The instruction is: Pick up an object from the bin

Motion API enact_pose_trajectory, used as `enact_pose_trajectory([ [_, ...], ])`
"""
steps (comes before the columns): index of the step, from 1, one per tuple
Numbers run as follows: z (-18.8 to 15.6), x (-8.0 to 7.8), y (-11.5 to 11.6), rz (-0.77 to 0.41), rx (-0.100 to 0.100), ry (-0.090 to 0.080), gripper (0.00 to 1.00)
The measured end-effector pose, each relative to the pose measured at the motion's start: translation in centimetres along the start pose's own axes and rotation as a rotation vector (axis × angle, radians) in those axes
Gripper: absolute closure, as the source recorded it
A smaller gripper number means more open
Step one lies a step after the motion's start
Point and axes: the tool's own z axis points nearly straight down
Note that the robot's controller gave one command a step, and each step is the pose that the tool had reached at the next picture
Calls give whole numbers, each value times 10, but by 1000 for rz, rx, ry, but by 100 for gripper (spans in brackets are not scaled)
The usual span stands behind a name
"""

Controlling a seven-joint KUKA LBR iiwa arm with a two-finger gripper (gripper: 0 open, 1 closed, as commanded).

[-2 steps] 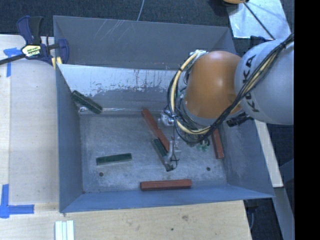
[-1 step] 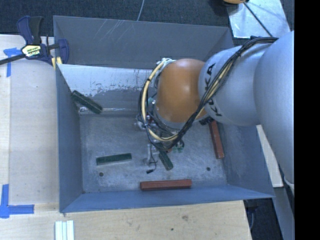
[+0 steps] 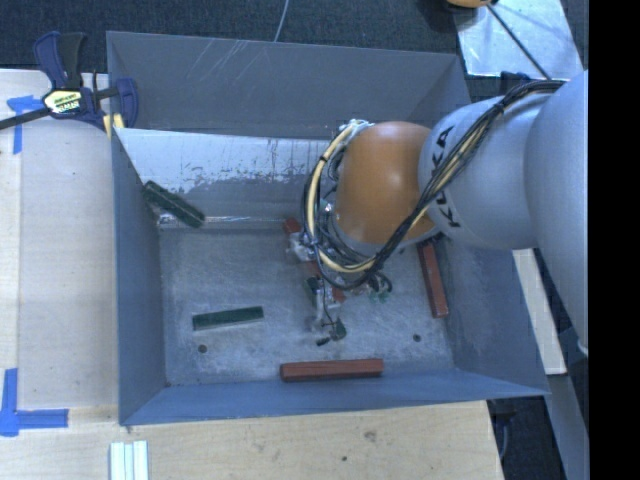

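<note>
Front brown bar [image 3: 331, 370], right brown bar [image 3: 433, 280], green bar [image 3: 227, 317] left, dark block [image 3: 173, 204] back-left, arm [image 3: 480, 178] bent down at centre, tool [image 3: 326, 330] low between bars, open or closed unclear.

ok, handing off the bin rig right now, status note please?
Gripper: low over the middle of the bin floor; grip state unclear.
Things: red-brown bar by the front wall, nearest; second red-brown bar at right beside the arm; dark green strip left on the floor; dark green block against the back-left corner.
Done: no pick evident.
Left: grasp one thing, lift it out.
</note>
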Motion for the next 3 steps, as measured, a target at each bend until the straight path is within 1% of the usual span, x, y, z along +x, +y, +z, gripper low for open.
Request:
enact_pose_trajectory([
  [1, 7, -19, -31, 14, 4, -3, 0],
  [2, -18, -7, -67, -37, -2, -1, 0],
  [3, -12, 18, -85, -68, 7, -10, 0],
])
